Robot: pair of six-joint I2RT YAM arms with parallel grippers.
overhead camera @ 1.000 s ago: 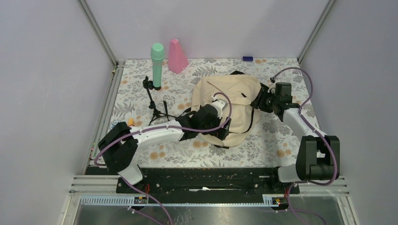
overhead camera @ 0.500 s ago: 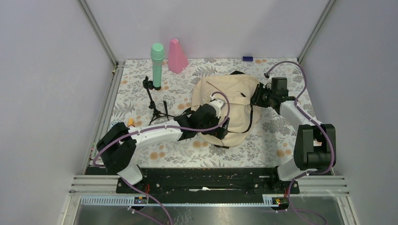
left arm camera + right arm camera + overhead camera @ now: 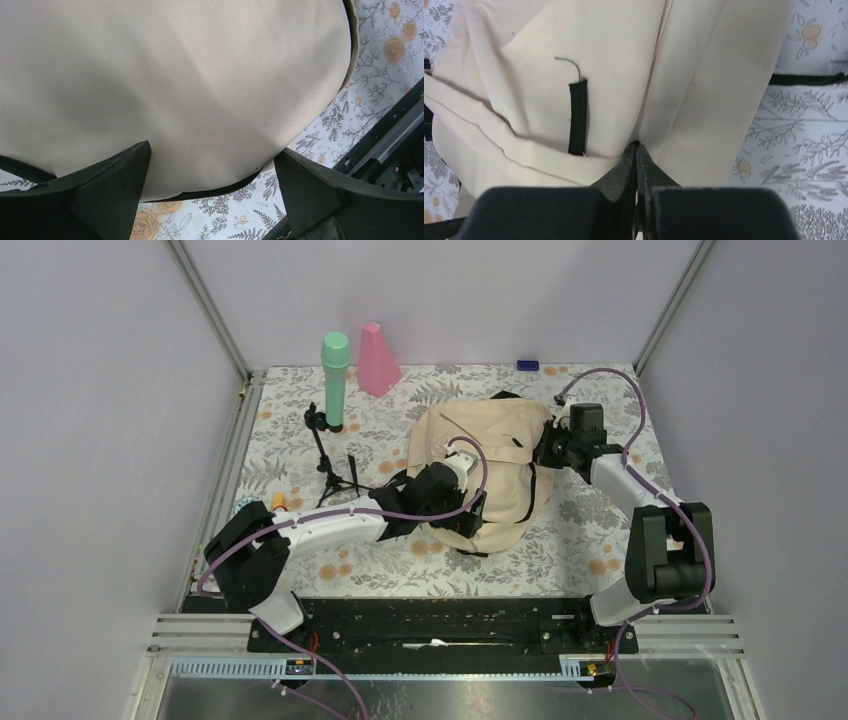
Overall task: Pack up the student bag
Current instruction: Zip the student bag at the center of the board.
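The student bag (image 3: 500, 440) is a cream fabric backpack with black trim, lying flat in the middle of the floral table. My left gripper (image 3: 465, 515) hovers over the bag's near rounded edge. In the left wrist view this gripper (image 3: 211, 150) is open wide, with cream cloth (image 3: 175, 75) and a black edge band between and beyond the fingers. My right gripper (image 3: 548, 452) is at the bag's right side. In the right wrist view it (image 3: 636, 146) is shut, its tips pinched into a fold of the bag (image 3: 694, 75) beside a short black tab (image 3: 578, 117).
A mint-green microphone (image 3: 334, 380) on a black tripod stands at the back left, with a pink cone-shaped object (image 3: 378, 360) behind it. A small blue item (image 3: 527, 365) lies at the far edge. A small orange piece (image 3: 279, 501) sits near the left arm. The black base rail (image 3: 430, 615) runs along the near side.
My right gripper moved a little farther back and left onto the bag's right side and closed from half open to shut. The left arm barely moved.
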